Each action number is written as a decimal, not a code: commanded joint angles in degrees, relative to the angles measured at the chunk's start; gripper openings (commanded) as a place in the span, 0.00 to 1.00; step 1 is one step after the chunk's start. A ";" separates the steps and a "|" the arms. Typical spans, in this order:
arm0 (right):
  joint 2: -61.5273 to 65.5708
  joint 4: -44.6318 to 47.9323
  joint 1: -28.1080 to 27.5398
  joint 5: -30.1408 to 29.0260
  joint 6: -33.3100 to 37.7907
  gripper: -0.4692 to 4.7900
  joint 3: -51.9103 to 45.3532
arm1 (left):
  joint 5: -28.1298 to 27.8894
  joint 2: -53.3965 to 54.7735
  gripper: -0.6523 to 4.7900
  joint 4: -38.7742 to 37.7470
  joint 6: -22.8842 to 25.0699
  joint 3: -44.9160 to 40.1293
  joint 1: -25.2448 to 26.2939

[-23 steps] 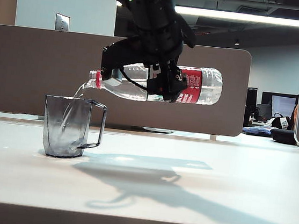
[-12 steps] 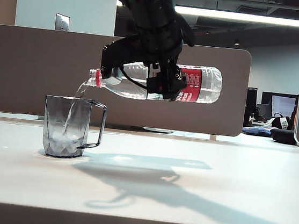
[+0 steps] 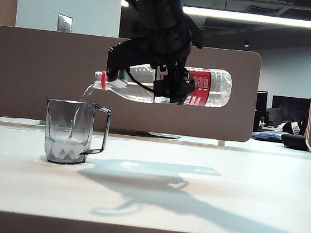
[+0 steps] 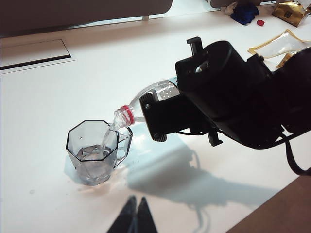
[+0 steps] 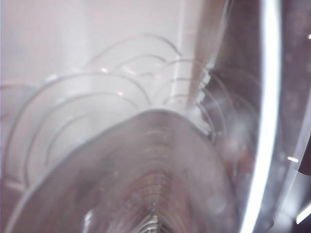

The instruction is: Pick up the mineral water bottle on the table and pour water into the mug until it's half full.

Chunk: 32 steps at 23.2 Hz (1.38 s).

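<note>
Clear plastic catches the light where the mineral water bottle hangs almost level above the table, its red-ringed neck tipped slightly down and lying just above the rim of the mug. The right gripper is clamped round the bottle's middle, beside the red-and-white label; its wrist camera shows little more than the ribbed bottle wall pressed close. A thin stream of water falls from the mouth into the mug, which stands on the table directly beneath the neck with its handle turned toward the bottle's body. The water in the mug looks low, around the faceted base, so the pour seems well short of half. The left gripper hovers apart from the mug on the near side, its two fingers drawn together with nothing between them. The stream enters near the rim on the bottle's side, not the centre, so a small drift of the neck away from the mug could send water onto the table. Tipping further would thicken the flow and might overshoot half, and the light mug could shift if bumped.
</note>
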 commanded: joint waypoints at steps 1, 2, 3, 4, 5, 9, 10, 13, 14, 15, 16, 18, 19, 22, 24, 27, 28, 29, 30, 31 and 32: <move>-0.76 2.64 0.15 -0.92 3.06 0.61 0.66 | 0.28 -0.13 0.11 0.37 -0.09 0.31 -0.07; -0.76 3.23 0.15 -2.10 4.85 0.61 0.66 | 0.28 -0.13 0.11 0.37 -0.09 0.31 -0.07; -0.76 3.37 0.13 -3.02 6.54 0.60 0.66 | 0.28 -0.13 0.11 0.35 -0.09 0.31 -0.07; -0.76 3.37 0.13 -3.93 8.13 0.60 0.66 | 0.28 -0.13 0.11 0.35 -0.09 0.31 -0.07; -0.76 3.32 0.04 -5.44 12.57 0.60 0.66 | 0.28 -0.13 0.11 0.37 -0.09 0.31 -0.07; -1.44 3.08 -0.68 -12.46 29.44 0.60 0.66 | 0.28 -0.11 0.11 0.39 0.07 0.31 -0.07; -1.64 3.19 -1.11 -13.84 33.48 0.60 0.66 | 0.28 -0.11 0.11 0.37 0.07 0.31 -0.07; -2.99 3.34 -3.32 -19.02 49.46 0.60 0.63 | 0.28 -0.13 0.11 0.83 0.04 0.31 -0.07; -3.26 3.37 -4.09 -20.17 52.09 0.60 0.63 | 0.28 -0.13 0.11 0.81 0.04 0.31 -0.07; -3.61 3.34 -4.74 -21.14 54.53 0.60 0.61 | 0.28 -0.13 0.11 0.79 0.04 0.31 -0.07; -4.35 3.37 -6.56 -23.10 59.19 0.60 0.59 | 0.28 -0.13 0.11 0.76 0.04 0.31 -0.07; -5.09 3.34 -8.33 -24.37 62.88 0.60 0.55 | 0.28 -0.13 0.11 0.74 0.04 0.31 -0.07; -5.40 3.34 -9.16 -24.87 63.95 0.60 0.55 | 0.28 -0.13 0.11 0.72 0.04 0.31 -0.07; -6.99 3.32 -12.02 -26.40 66.79 0.53 0.48 | 0.28 -0.13 0.11 -0.09 0.07 0.31 -0.07; -8.63 3.54 -13.27 -27.10 67.93 0.52 0.42 | 0.26 -0.13 0.11 -1.01 0.07 0.28 -0.07; -11.47 8.02 -13.33 -27.17 67.89 0.48 -1.60 | 0.26 -0.13 0.11 -1.14 0.07 0.28 -0.07; -13.79 12.96 -13.00 -27.19 67.89 0.48 -4.90 | 0.26 -0.11 0.11 -1.16 0.07 0.28 -0.07; -16.11 17.57 -12.94 -27.17 67.89 0.47 -8.68 | 0.24 -0.11 0.11 -1.18 0.09 0.28 -0.07; -17.25 20.06 -12.90 -27.17 67.89 0.47 -10.86 | 0.20 -0.13 0.11 -1.18 0.09 0.28 -0.07; -18.64 23.28 -12.85 -27.17 67.84 0.47 -13.79 | 0.20 -0.13 0.11 -1.20 0.09 0.28 -0.07; -20.85 28.89 -12.85 -27.15 67.67 0.47 -19.26 | 0.24 -0.13 0.11 -1.44 0.07 0.28 -0.07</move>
